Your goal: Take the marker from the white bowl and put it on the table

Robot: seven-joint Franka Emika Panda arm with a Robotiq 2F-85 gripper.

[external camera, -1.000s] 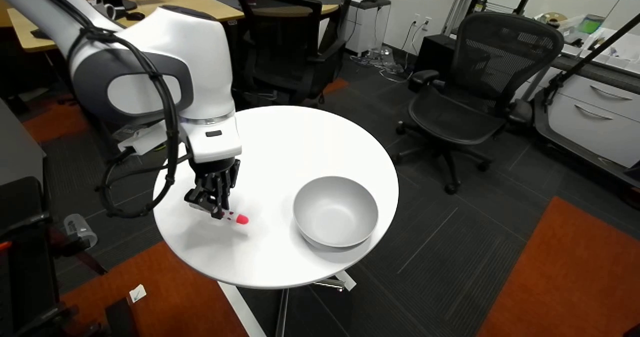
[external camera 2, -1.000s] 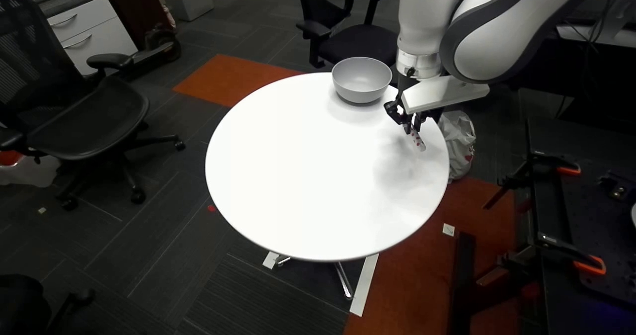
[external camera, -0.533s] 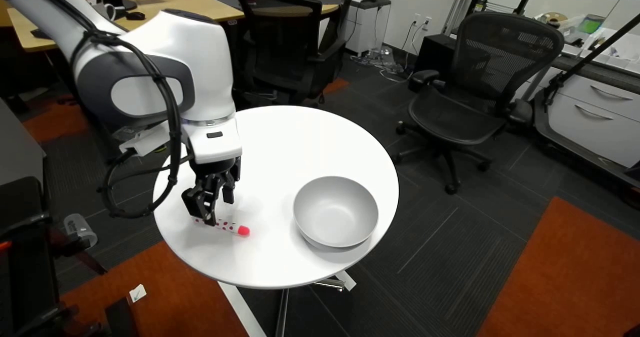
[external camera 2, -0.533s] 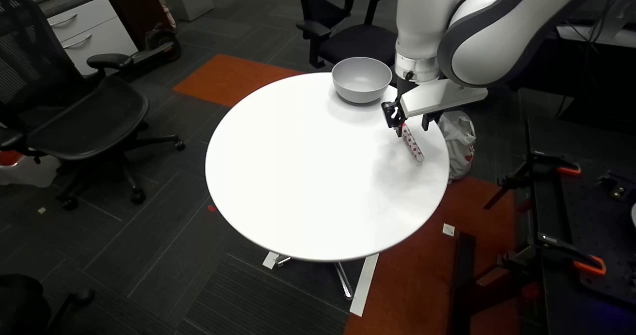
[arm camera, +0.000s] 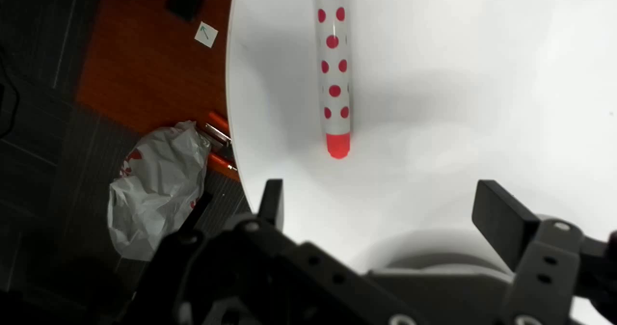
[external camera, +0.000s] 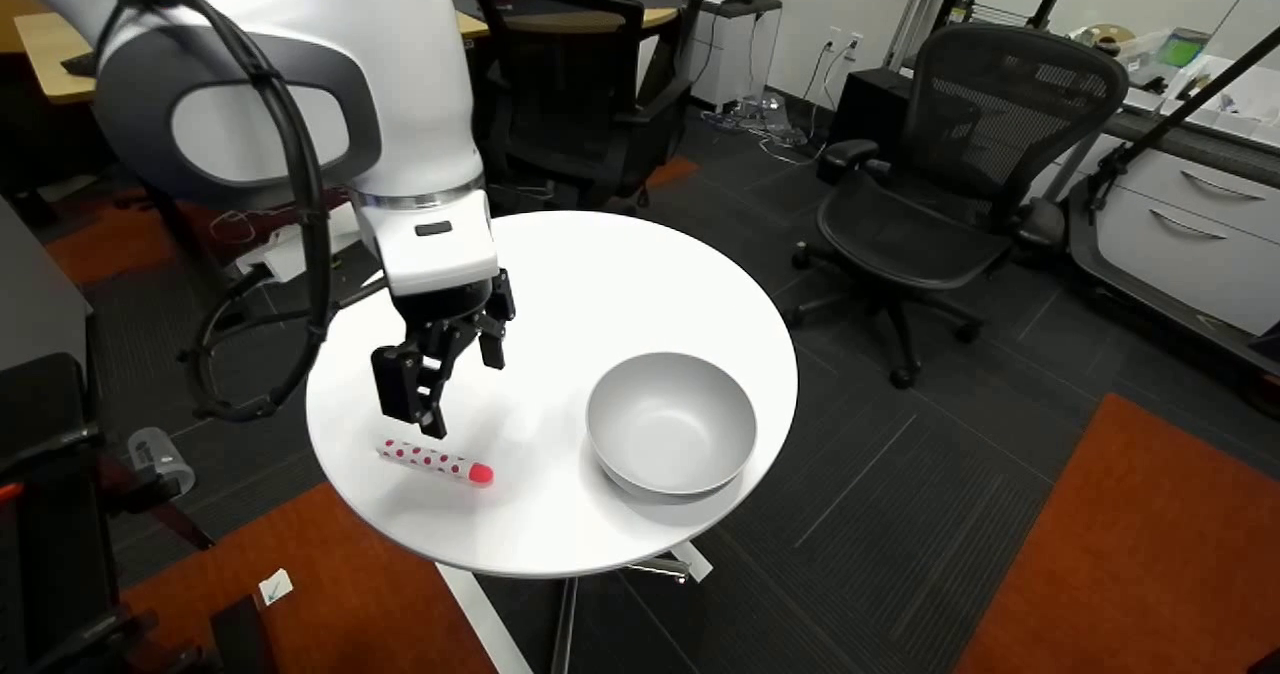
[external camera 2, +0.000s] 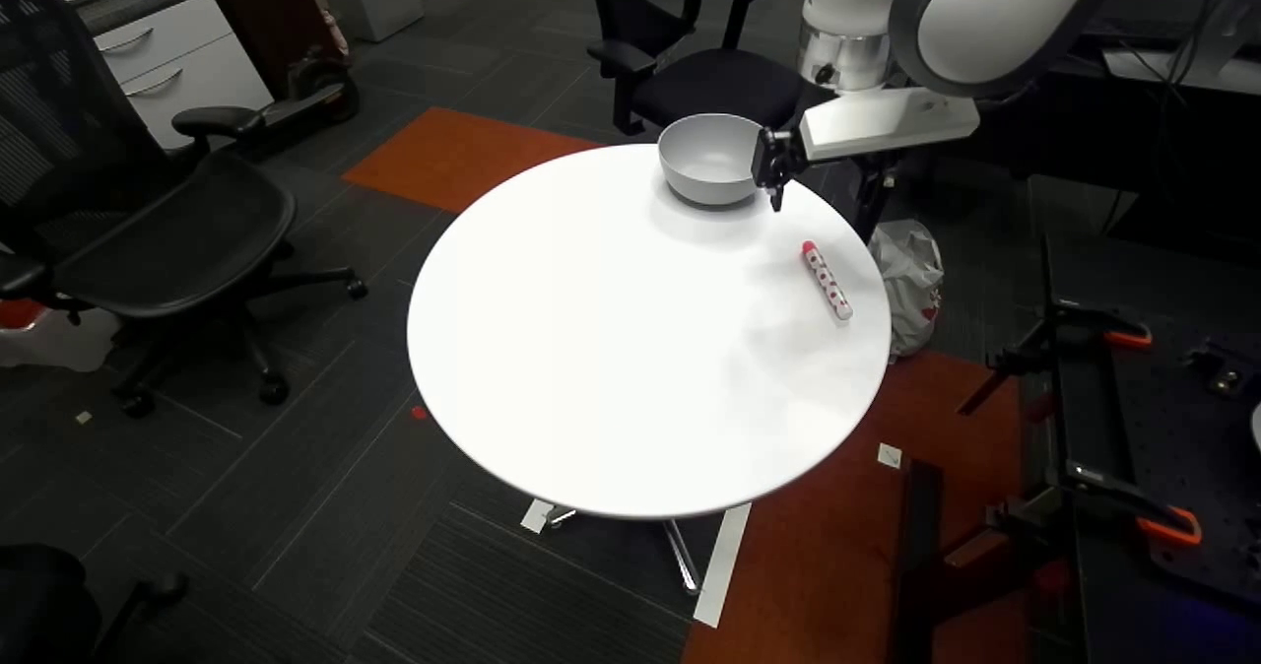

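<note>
A thin white marker with red dots and a red cap end (external camera: 436, 461) was found lying flat on a large, round, plain white table (external camera 2: 611, 349), near its rim and outside the smooth, round, greyish-white bowl (external camera: 672, 424), from which it was parted by a strip of tabletop; its red end was turned roughly toward the bowl's side. The black two-fingered gripper (external camera: 464, 394) was held in the air above the table, its jaws spread wide with nothing pinched between them, and no contact with the marker was seen. In the wrist view the marker was shown ahead of the jaws rather than between them, its far end cut off at the top edge. From this the placing was judged to be done, and only the retreat of the white-and-grey robot arm (external camera: 415, 84) was thought to be left as the closing step. For that move a straight lift with spread jaws was judged to be called for, both marker and bowl being given room; by a brush the rounded barrel would probably be rolled toward the rim, beyond which a crumpled white plastic bag (arm camera: 161, 190) was seen.
</note>
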